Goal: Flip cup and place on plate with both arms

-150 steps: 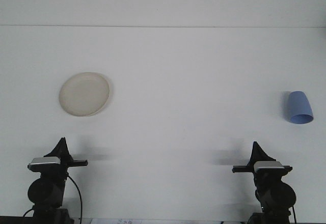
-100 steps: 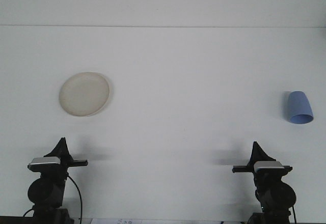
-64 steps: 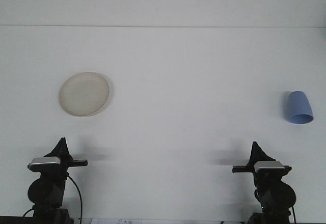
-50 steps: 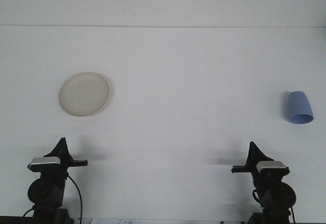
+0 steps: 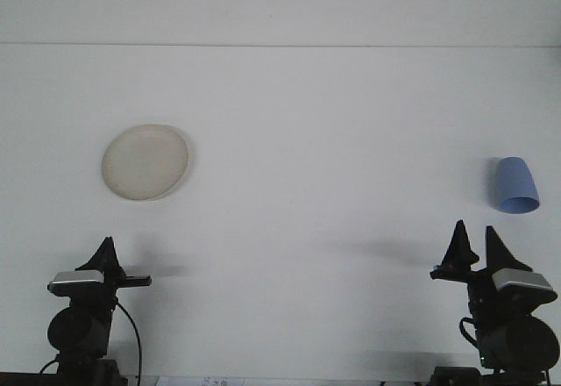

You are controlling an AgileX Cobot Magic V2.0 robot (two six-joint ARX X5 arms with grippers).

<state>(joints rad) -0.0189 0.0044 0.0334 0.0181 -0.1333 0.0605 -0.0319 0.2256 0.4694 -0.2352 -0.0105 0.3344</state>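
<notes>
A cream plate (image 5: pixel 145 161) lies on the white table (image 5: pixel 307 140) at the left. A light blue cup (image 5: pixel 514 185) rests near the right edge, narrow end away from me and wide end toward me. My left gripper (image 5: pixel 107 244) sits at the front left, well below the plate, its fingers together in a single point with nothing held. At the front right, my right gripper (image 5: pixel 475 232) shows two separate fingertips spread apart and empty. It is below and a little left of the cup, not touching it.
The table's far edge meets a white wall (image 5: pixel 280 4) at the back. Both arm bases stand at the front edge. A dark cable (image 5: pixel 136 333) runs beside the left arm.
My right gripper has shifted to the right, toward the cup's side, and its fingers have spread apart. The left arm, plate and cup have not moved.
</notes>
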